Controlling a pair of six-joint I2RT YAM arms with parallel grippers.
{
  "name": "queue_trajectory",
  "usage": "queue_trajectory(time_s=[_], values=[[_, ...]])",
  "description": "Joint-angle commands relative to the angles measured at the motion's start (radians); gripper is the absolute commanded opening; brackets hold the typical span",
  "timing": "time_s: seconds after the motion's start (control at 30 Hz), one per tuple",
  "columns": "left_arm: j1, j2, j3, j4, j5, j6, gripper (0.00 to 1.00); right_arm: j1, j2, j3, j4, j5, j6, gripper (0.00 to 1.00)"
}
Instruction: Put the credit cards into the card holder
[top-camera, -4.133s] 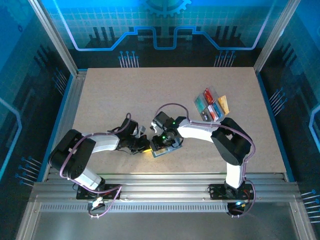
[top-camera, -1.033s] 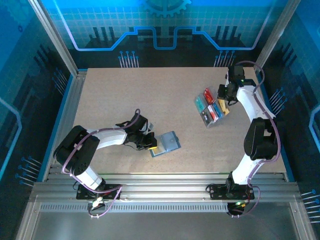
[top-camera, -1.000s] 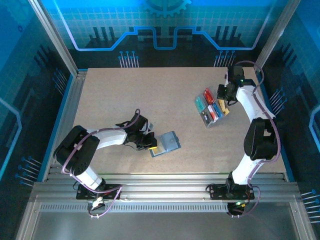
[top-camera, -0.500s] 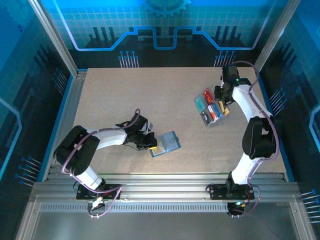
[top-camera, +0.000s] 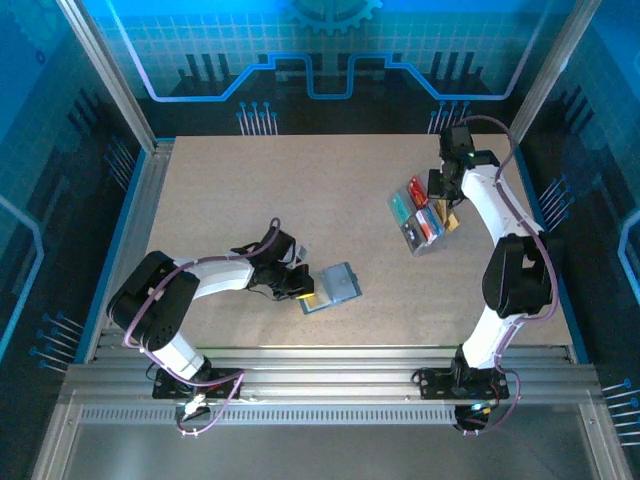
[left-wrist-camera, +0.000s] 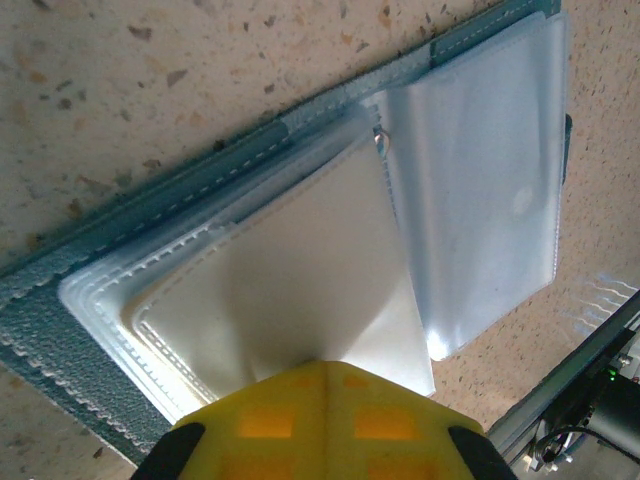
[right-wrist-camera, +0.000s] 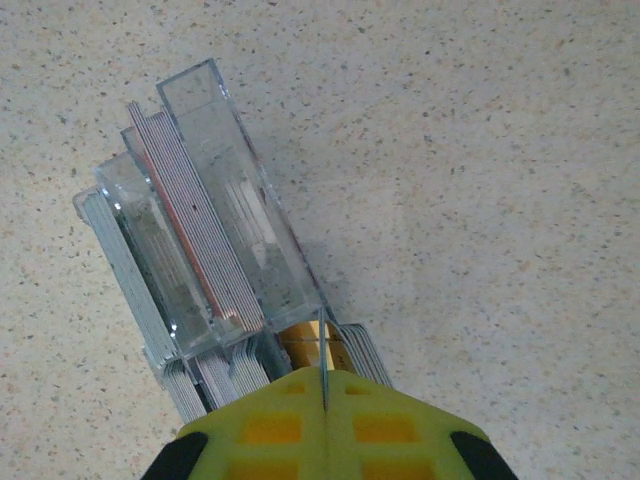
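The left gripper (left-wrist-camera: 320, 400) clamps a clear plastic sleeve (left-wrist-camera: 290, 280) of the open slate-blue folding card holder (top-camera: 334, 285), lower centre in the top view. At upper right, the right gripper (right-wrist-camera: 325, 400) is pinched onto a thin card (right-wrist-camera: 322, 345) (edge-on, colour unclear) at the clear compartment tray (right-wrist-camera: 235, 250) of coloured plastic credit cards (top-camera: 418, 190).

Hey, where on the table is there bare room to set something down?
The far left of the table, beyond the left gripper, is bare. So is the strip between wallet and tray. Crowded: around the tray, where the right gripper pinches a card, and at the wallet the left gripper holds.
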Motion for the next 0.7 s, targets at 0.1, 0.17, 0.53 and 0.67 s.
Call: queue_trajectory(time_s=[0.1, 0.17, 0.53, 0.67], values=[[0.006, -0.011, -0.020, -0.033, -0.017, -0.011, 0.03, 0.045, 0.011, 0.070, -0.086, 0.138, -0.033, 0.00], [0.007, -0.011, -0.020, -0.034, -0.018, -0.012, 0.03, 0.056, 0.011, 0.078, -0.092, 0.170, -0.038, 0.00], [0.008, -0.028, -0.014, -0.050, -0.017, -0.006, 0.03, 0.202, -0.037, 0.133, -0.111, 0.329, -0.056, 0.00], [0.012, -0.035, -0.010, -0.060, -0.017, -0.002, 0.03, 0.289, -0.036, 0.158, -0.154, 0.385, -0.043, 0.00]])
